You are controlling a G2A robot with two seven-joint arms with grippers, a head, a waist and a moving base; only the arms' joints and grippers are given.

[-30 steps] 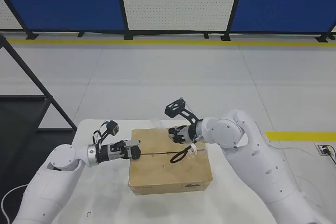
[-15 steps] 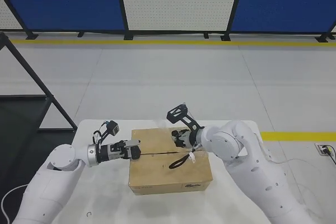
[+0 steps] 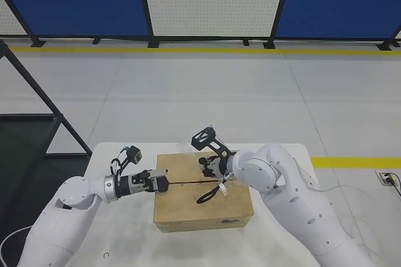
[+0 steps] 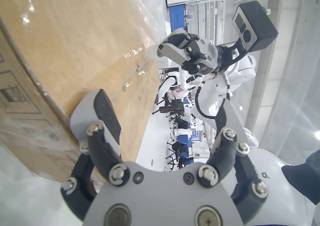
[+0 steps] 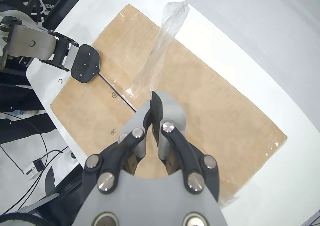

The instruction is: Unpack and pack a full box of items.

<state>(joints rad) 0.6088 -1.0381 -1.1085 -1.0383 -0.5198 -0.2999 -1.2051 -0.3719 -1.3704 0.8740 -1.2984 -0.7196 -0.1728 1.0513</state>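
Note:
A closed cardboard box (image 3: 200, 207) lies on the white table (image 3: 123, 227). My right gripper (image 3: 212, 167) hovers over the box's middle seam, shut on a strip of clear tape (image 5: 160, 56) that rises off the box top (image 5: 212, 111) and stays stuck near the seam. The left wrist view shows that gripper (image 4: 162, 47) pinching the tape's end above the box (image 4: 62, 36). My left gripper (image 3: 162, 183) is open at the box's left edge by the seam, with one black pad (image 5: 85, 64) lying on the cardboard. Its fingers (image 4: 107, 111) hold nothing.
A black metal frame (image 3: 27, 100) stands left of the table. The table top (image 5: 225, 44) shows bare strips on each side of the box. A small device with cables (image 5: 33, 168) lies on the floor beside the table.
My right gripper has moved a little left along the seam toward the left gripper, pulling the tape strip with it. The left arm has hardly moved.

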